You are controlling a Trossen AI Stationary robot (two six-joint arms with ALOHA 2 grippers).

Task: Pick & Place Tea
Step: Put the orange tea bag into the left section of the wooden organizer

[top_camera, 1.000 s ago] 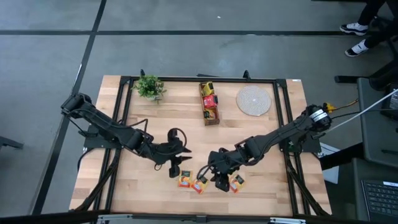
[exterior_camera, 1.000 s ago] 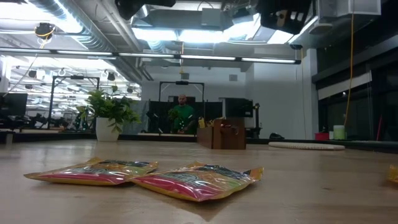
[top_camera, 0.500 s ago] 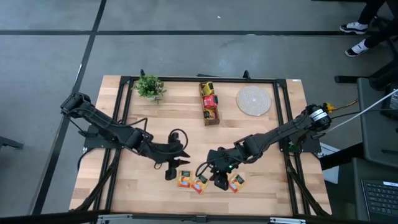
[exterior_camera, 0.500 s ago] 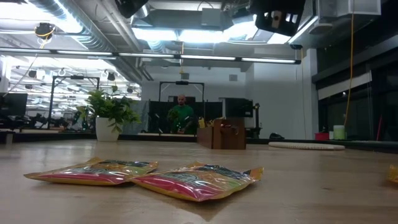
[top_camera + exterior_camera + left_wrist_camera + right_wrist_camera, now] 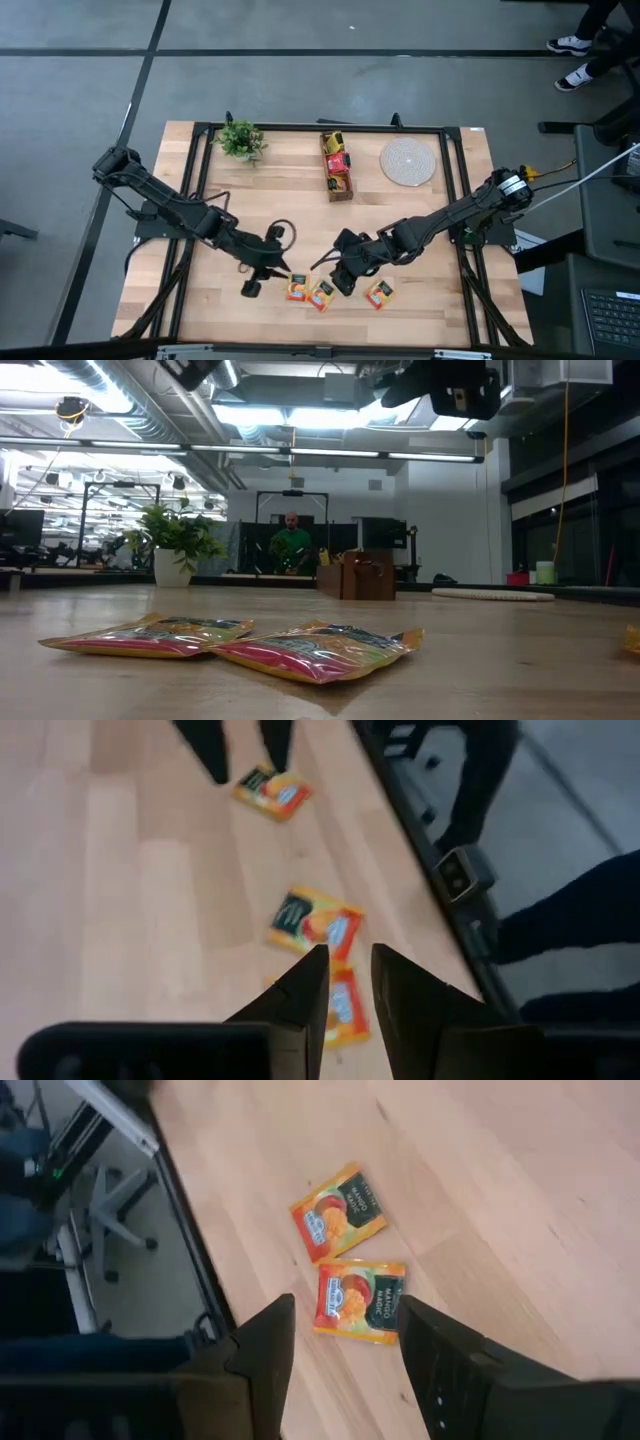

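Along the table's (image 5: 200, 300) near edge three sachets (image 5: 322, 294) are lying, two touching, one apart, with bare wood showing between. Both grippers, left (image 5: 270, 272) and right (image 5: 335, 275), are crowding that spot from either side. The table's middle is lying open. At the far edge the plant (image 5: 240, 139), box (image 5: 338, 166) and mat (image 5: 407, 161) are standing well apart, leaving gaps between.

Both arms are dark, almost black, built from slim jointed segments. A thin black cable loops beside the left arm (image 5: 170, 208). The right arm (image 5: 455, 215) carries a silver ring near its base. The fingers (image 5: 300, 1005) are dark wedges that taper to a point.
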